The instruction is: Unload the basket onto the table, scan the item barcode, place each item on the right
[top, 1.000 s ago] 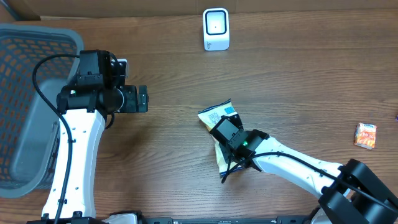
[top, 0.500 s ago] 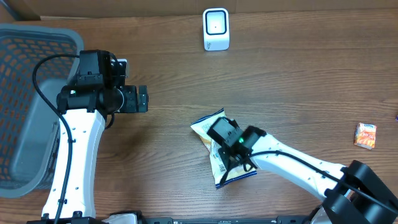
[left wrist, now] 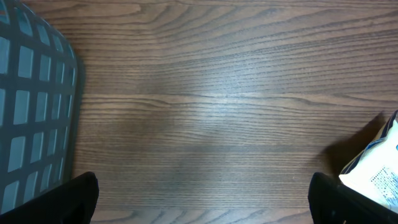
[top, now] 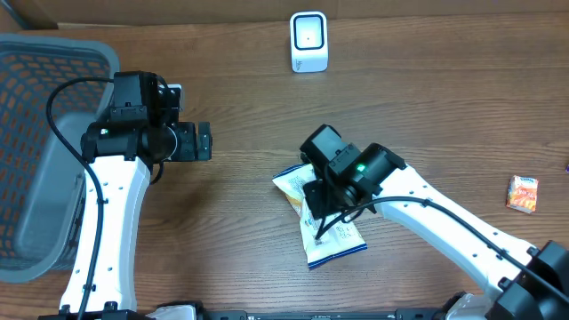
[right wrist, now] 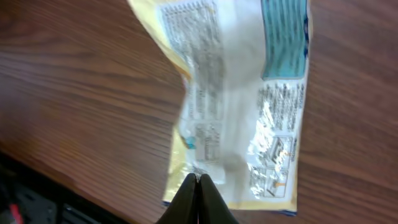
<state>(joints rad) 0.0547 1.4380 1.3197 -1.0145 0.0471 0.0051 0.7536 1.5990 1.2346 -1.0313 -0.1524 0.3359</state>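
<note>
While the right gripper [right wrist: 198,182] is raised above the snack packet [right wrist: 236,93], holding nothing, with its fingers closed tight, the packet is showing its printed back near the middle of the wooden table [top: 444,107], well apart from the white scanner [top: 308,41] at the far edge. The left gripper [left wrist: 205,202] is hovering wide open near the grey basket [top: 36,133], holding nothing.
</note>
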